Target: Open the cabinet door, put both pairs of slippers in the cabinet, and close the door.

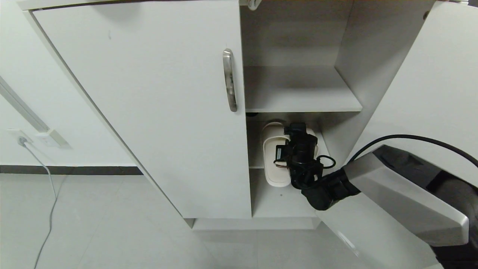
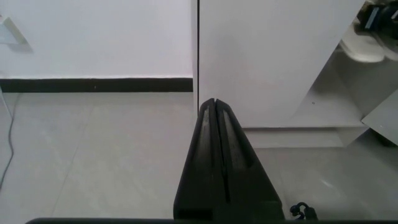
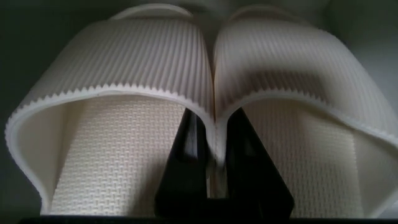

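Left fingers (image 2: 206, 155): pressed together, empty, above the floor (image 2: 93, 155), near the closed left door (image 2: 261, 56).
Right fingers (image 3: 186, 165): clamped on the touching inner edges of the white slippers (image 3: 143, 68); the head view hides this grip behind the wrist.
Slippers (image 1: 272, 164): side by side below the cabinet's upper shelf (image 1: 298, 89), right side.
Right door (image 1: 429, 86): open.

Right arm (image 1: 377, 183) reaches in from near right toward far left. Right gripper (image 3: 214, 124) fingers (image 3: 186, 163) pinch the slippers (image 3: 124, 68) by their inner edges. Left gripper (image 2: 214, 112) low, fingers pressed together.
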